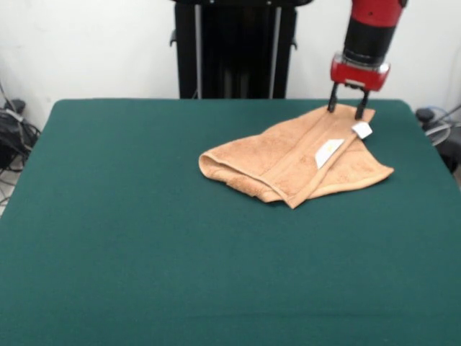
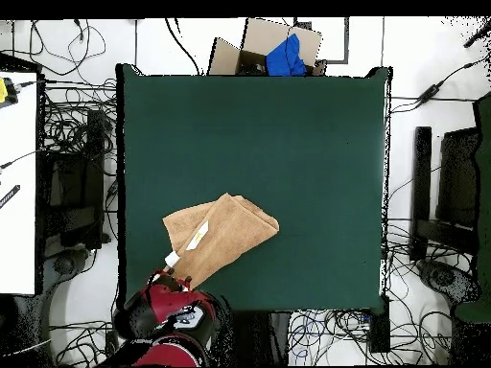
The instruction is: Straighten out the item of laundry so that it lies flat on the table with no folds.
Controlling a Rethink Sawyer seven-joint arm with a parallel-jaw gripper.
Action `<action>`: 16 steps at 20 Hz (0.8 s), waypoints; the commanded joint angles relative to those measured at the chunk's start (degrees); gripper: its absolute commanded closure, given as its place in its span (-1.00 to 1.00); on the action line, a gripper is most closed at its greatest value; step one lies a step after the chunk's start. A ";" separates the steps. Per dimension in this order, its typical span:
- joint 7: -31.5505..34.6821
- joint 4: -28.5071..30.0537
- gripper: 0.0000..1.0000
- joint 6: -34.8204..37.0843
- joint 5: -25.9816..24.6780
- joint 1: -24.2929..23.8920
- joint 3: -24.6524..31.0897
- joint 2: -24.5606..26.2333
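The orange-tan towel [image 1: 295, 158] lies folded over itself on the green table [image 1: 144, 231], at the far right in the front view. Its layers overlap and one corner sticks out to the right. A white label [image 1: 328, 153] shows on top, and another white tag [image 1: 361, 130] sits near the far corner. My gripper [image 1: 346, 109] is open, its two dark fingers pointing down at the towel's far corner, the tips at or just above the cloth. In the overhead view the towel [image 2: 221, 235] lies near the table's [image 2: 288, 144] lower left edge, with the gripper [image 2: 177, 281] at its lower corner.
The black pedestal [image 1: 234, 47] stands behind the table's far edge. A cardboard box with something blue [image 2: 278, 48] sits beyond the opposite edge. Cables [image 2: 77, 144] lie on the floor around the table. A white surface [image 2: 17, 182] stands off to one side.
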 commanded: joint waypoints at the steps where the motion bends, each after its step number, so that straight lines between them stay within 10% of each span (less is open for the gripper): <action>1: 13.49 0.18 -1.00 -1.32 4.48 -1.90 5.04 -2.22; 16: 13.52 -0.23 -1.00 -0.12 7.16 -3.04 7.98 -3.62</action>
